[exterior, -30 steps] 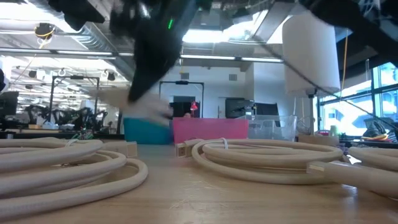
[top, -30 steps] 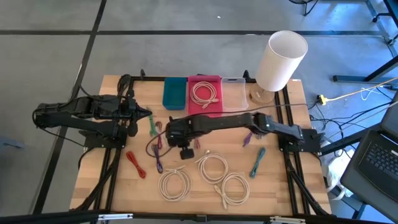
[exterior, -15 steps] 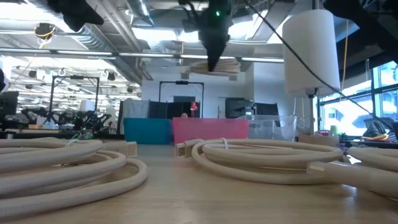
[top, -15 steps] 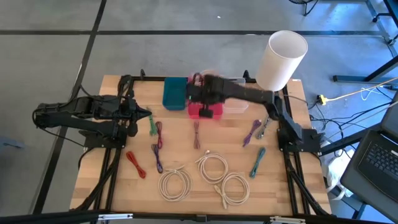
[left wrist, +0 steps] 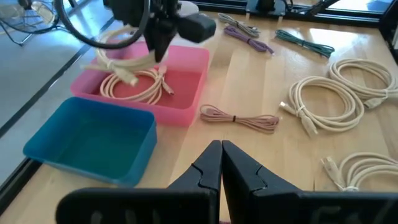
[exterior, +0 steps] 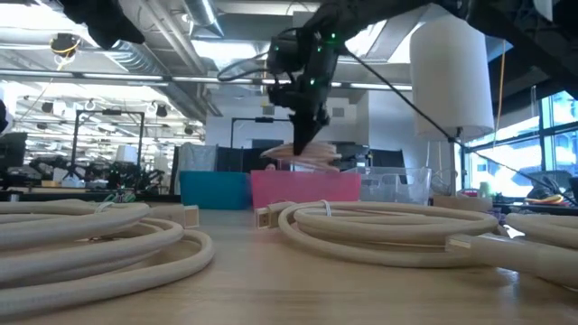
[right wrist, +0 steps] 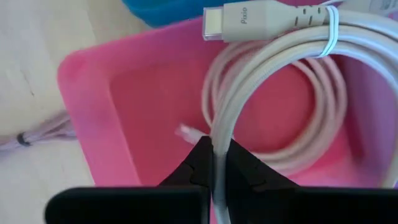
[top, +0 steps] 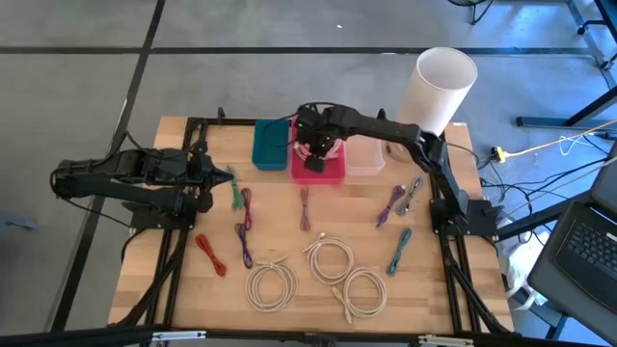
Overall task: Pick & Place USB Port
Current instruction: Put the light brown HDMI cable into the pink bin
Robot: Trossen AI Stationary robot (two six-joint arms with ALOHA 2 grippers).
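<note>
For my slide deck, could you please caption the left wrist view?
Right gripper holds a white cable coil above the pink bin, which already contains another coil.

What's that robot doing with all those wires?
The right gripper is shut on a coiled white cable and holds it over the pink bin, which already has one white cable lying in it. The blue bin beside it holds nothing that shows. The left gripper waits shut at the table's left side. More white coils and coloured cables lie on the wooden table.
</note>
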